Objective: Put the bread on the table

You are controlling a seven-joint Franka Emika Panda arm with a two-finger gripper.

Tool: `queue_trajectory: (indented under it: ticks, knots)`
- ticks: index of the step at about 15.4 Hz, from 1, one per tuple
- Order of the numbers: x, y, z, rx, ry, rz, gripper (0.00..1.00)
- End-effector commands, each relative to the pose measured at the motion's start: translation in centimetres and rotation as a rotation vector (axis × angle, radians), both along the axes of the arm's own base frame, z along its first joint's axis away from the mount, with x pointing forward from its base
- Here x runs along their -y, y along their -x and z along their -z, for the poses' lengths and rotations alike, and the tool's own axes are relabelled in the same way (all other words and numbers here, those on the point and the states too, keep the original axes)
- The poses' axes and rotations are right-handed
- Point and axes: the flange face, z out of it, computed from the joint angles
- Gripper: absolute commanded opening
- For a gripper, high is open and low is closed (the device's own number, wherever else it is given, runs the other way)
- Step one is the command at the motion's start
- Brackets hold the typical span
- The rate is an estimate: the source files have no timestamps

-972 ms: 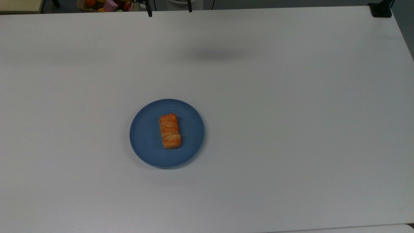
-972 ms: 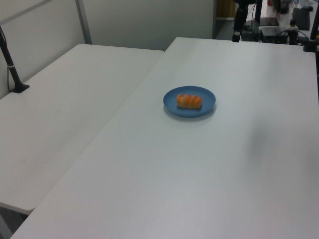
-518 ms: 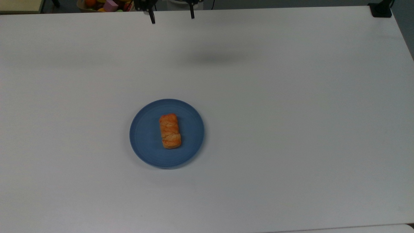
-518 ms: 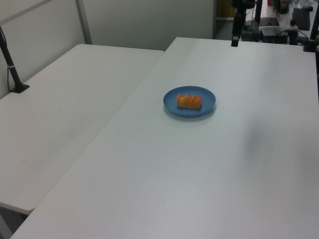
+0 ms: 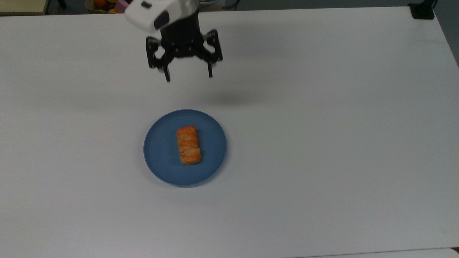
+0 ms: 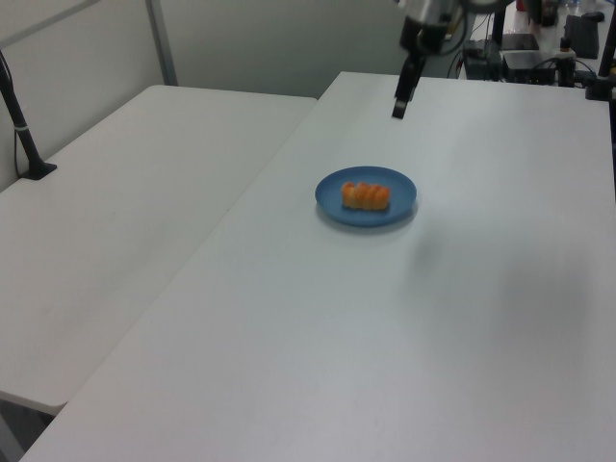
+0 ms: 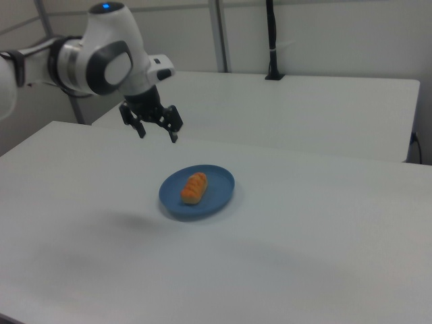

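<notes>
The bread (image 5: pixel 188 145) (image 6: pixel 366 195) (image 7: pixel 194 187), a golden-orange braided roll, lies in the middle of a round blue plate (image 5: pixel 160 150) (image 6: pixel 397 183) (image 7: pixel 217 178) on the white table (image 5: pixel 322 143) (image 6: pixel 385 327) (image 7: pixel 304 236). My gripper (image 5: pixel 188 76) (image 6: pixel 398 106) (image 7: pixel 158 134) hangs open in the air, well above the table. In the top view it is above the plate and apart from it. Nothing is between its fingers.
A second white table (image 6: pixel 115 221) (image 7: pixel 290 111) stands alongside. A black post base (image 5: pixel 422 10) sits at the top view's upper right corner. Coloured objects (image 5: pixel 107 4) lie beyond the table's far edge in the top view.
The arm has swung in from the top view's upper edge toward the plate, so the whole gripper now shows. The bread and plate have not moved.
</notes>
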Motion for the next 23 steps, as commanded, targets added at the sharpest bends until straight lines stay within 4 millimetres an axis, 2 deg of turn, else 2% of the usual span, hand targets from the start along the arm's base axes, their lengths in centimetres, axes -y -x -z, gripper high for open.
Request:
queue_trajectory:
  ticks: [1,10,17,20,23]
  knots:
    - [-1.2,-2.6,3.0,0.030,0.043,-0.031,1.00]
    - [-1.2,-5.8,11.9,0.059,0.119,-0.035,1.00]
    - [-1.3,-6.6,16.1,0.053,0.139,-0.047,1.00]
    - [-1.1,-7.0,19.1,0.047,0.176,-0.074,1.00]
    - [-0.8,-7.1,19.9,0.050,0.181,-0.073,1.00]
